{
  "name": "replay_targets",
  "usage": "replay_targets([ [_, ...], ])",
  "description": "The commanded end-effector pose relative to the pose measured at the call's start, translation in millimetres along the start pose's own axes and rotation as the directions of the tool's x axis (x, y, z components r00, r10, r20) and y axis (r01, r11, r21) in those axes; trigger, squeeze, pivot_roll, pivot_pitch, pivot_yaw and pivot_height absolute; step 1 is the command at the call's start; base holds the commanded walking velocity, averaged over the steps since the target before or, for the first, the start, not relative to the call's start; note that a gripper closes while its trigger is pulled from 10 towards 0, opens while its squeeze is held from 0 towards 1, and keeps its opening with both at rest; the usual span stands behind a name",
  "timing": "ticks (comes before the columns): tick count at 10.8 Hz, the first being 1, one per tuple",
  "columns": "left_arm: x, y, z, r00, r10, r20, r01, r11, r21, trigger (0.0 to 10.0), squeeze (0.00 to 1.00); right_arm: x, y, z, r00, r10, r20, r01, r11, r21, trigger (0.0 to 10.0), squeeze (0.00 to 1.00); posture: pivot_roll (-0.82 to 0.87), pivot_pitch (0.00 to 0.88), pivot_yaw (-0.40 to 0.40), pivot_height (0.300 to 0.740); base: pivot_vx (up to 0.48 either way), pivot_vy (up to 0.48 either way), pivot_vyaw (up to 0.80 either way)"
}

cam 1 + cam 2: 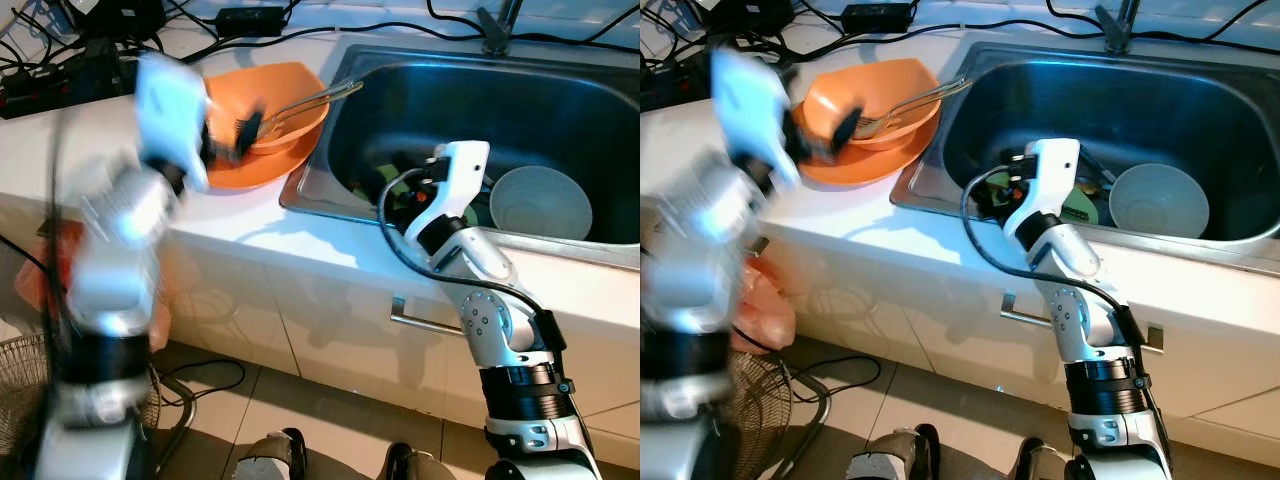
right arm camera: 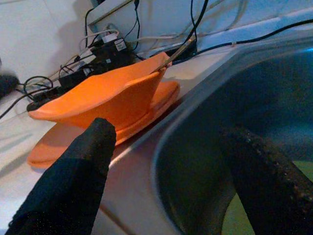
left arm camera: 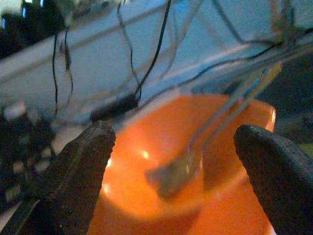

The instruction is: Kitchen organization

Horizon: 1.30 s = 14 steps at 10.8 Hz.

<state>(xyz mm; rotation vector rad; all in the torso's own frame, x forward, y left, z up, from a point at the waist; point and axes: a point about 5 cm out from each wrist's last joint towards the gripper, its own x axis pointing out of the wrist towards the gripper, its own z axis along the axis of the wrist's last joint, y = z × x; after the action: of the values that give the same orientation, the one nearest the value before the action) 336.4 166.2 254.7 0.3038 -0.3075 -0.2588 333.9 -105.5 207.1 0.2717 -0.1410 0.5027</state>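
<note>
Right gripper [image 2: 166, 181], fingers spread and holding nothing, hangs over the near left edge of the sink [image 1: 560, 90], a white bowl [image 1: 540, 200] beside it in the basin. Left gripper [image 3: 181, 181], blurred, fingers apart and empty, sits at the orange bowl [image 1: 265, 105], which is stacked on an orange plate [image 1: 250, 170] left of the sink with a metal utensil [image 1: 315, 100] inside. Cables [image 1: 300, 35] run along the counter [image 1: 60, 140] behind.

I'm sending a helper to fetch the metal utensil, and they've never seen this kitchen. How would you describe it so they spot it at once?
Start at the steel sink set into the white counter. Just beside its left rim an orange bowl sits on an orange plate. The metal utensil lies in that bowl with its handle sticking out over the rim toward the sink, the one silvery piece among the orange dishes.
</note>
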Motion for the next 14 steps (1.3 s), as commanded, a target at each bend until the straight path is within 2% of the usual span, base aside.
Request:
replay_targets([
  [1,-1.0,-0.2,-4,1.0,0.023,-0.012,-0.023,1.0,0.008,10.0,0.0,3.8,3.4,3,1.0,0.009,0.009,-0.009,1.0,-0.01,10.0,0.0,0.16,0.162,0.098,0.74,0.0,0.0,0.0],
  [3,9.8,-26.9,-12,0.998,-0.06,0.001,0.059,0.998,0.025,10.0,0.0,5.6,4.3,3,1.0,0.003,0.017,-0.003,1.0,-0.004,10.0,0.0,0.14,0.161,0.1,0.74,0.0,0.0,0.0],
  [5,25.1,-36.5,-16,0.993,-0.115,-0.026,0.117,0.991,0.071,10.0,0.0,6.2,6.0,4,1.0,0.005,0.023,-0.005,1.0,0.004,10.0,0.0,0.14,0.159,0.102,0.74,0.0,0.0,0.0],
  [9,37.2,-19.8,-27,0.995,-0.054,-0.087,0.06,0.995,0.077,10.0,0.0,3.6,6.1,3,1.0,0.003,0.02,-0.003,1.0,0.01,10.0,0.0,0.13,0.16,0.102,0.74,0.0,0.0,0.0],
  [10,37.5,-18.0,-30,0.992,-0.07,-0.102,0.077,0.994,0.071,3.5,0.0,4.0,6.5,3,1.0,0.005,0.02,-0.006,1.0,0.01,10.0,0.0,0.13,0.158,0.101,0.74,0.0,0.0,0.0],
  [11,38.3,-13.8,-30,0.988,-0.087,-0.125,0.096,0.993,0.069,0.0,0.0,4.0,6.9,2,1.0,0.007,0.018,-0.007,1.0,0.011,10.0,0.0,0.13,0.159,0.1,0.74,0.0,0.0,0.0],
  [13,39.7,-14.5,-28,0.981,-0.148,-0.124,0.157,0.985,0.069,3.1,0.0,4.2,7.3,2,1.0,0.007,0.016,-0.008,1.0,0.011,10.0,0.0,0.13,0.16,0.1,0.74,0.0,0.0,0.0],
  [14,40.0,-16.9,-26,0.972,-0.2,-0.122,0.209,0.976,0.063,2.4,0.0,4.4,7.4,1,1.0,0.007,0.015,-0.007,1.0,0.012,10.0,0.0,0.13,0.16,0.1,0.74,0.0,0.0,0.0],
])
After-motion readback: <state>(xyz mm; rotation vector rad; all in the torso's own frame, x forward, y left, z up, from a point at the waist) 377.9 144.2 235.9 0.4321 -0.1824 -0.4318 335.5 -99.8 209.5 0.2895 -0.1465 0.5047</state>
